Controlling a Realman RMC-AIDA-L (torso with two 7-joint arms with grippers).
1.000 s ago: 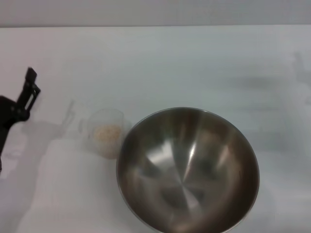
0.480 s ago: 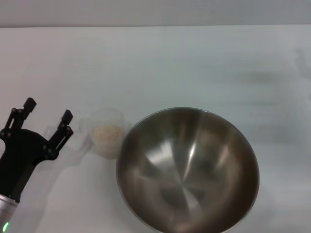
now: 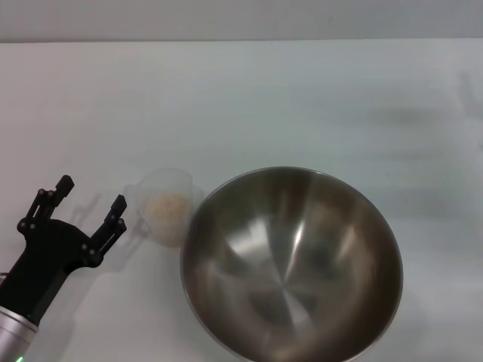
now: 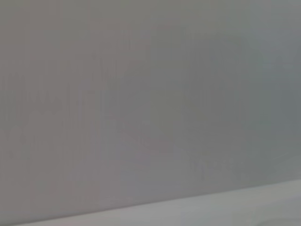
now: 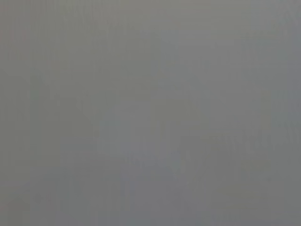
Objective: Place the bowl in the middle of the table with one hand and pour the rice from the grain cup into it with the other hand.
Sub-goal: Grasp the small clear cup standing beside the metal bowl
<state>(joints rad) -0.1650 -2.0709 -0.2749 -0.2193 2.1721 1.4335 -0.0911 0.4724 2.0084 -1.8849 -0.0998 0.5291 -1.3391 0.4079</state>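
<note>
The large steel bowl point(image 3: 291, 264) stands on the white table point(image 3: 249, 98) at the front, right of centre. The small clear grain cup point(image 3: 167, 207) stands upright just left of the bowl's rim, with pale rice point(image 3: 166, 207) in it. My left gripper point(image 3: 92, 192) is open at the front left, its black fingertips point(image 3: 118, 204) a short way left of the cup and apart from it. The right gripper is out of view. The right wrist view shows only plain grey, the left one grey with a strip of white table below.
The far half and right side of the table hold nothing that I can see. The table's far edge meets a grey wall point(image 3: 241, 19) at the top.
My left gripper has come in from the left edge toward the grain cup and turned so both open fingers show. The cup and the bowl have not moved.
</note>
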